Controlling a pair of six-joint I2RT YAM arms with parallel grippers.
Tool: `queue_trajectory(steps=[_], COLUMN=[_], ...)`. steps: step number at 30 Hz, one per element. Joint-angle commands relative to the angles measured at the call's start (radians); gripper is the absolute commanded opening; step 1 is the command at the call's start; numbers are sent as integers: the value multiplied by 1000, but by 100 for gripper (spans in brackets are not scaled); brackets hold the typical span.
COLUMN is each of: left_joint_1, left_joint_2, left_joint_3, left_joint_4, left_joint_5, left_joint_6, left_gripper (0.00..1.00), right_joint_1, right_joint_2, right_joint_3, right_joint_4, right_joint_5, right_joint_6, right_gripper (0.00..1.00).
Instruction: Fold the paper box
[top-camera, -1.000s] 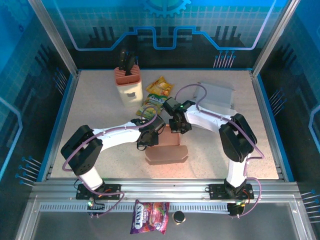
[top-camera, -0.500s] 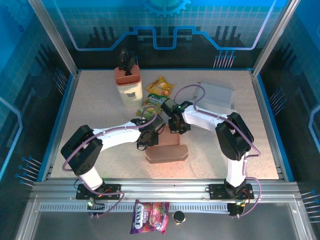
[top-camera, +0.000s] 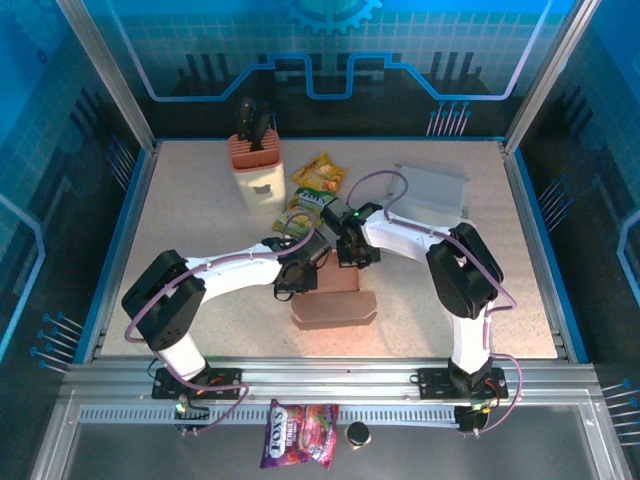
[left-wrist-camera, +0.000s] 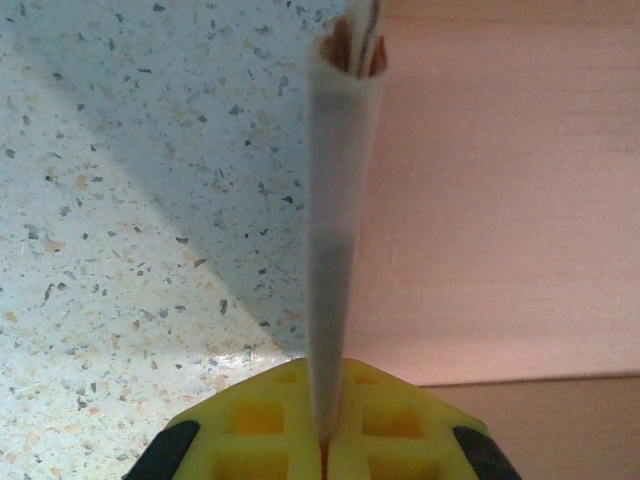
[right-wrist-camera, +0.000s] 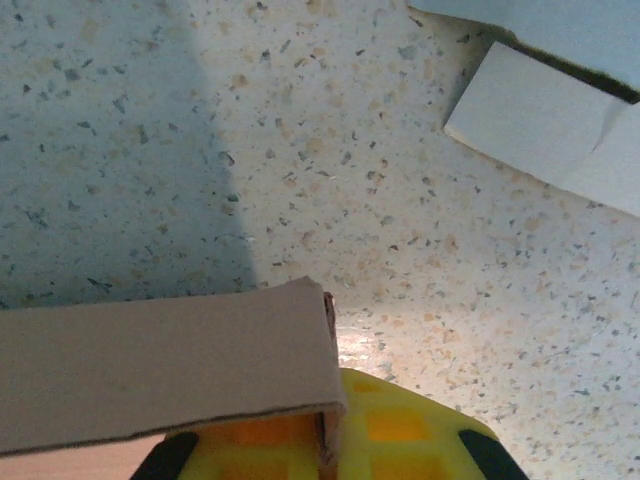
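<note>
Just left of centre at the back of the bench (top-camera: 190, 230) we see a knife block (top-camera: 256, 170), with snack packets (top-camera: 318, 185) just right of it. The left gripper (left-wrist-camera: 325, 440) is clamped tight on a thin wall of the paper box (top-camera: 335, 305), which shows edge-on in the left wrist view. The box sits mid-bench, toward the near edge, with a panel raised at its far side. The right gripper (right-wrist-camera: 325, 440) is pinched narrow on that panel's corner. A grey carton (top-camera: 432, 192) lies far-right, well apart from the box.
</note>
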Motion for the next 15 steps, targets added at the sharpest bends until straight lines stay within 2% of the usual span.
queue_trajectory(steps=[1, 2, 5, 8, 11, 15], left_joint_1=[-1, -1, 3, 19, 42, 72], left_joint_2=[2, -12, -75, -139, -167, -168], left_joint_3=[0, -2, -5, -8, -17, -36], left_joint_4=[-45, -41, -13, 29, 62, 67], left_joint_5=[-4, -4, 8, 48, 118, 166], left_joint_6=[16, 17, 24, 49, 76, 100], left_gripper=[0, 0, 26, 43, 52, 54], right_joint_1=[8, 10, 10, 10, 9, 10], right_joint_2=[24, 17, 1, -13, -20, -26], right_joint_3=[-8, -15, -22, -32, -35, -36], right_joint_4=[-72, -69, -74, -68, -68, -68], right_joint_5=[84, 82, 81, 75, 70, 70], right_joint_6=[11, 11, 12, 7, 6, 9], right_gripper=[0, 0, 0, 0, 0, 0])
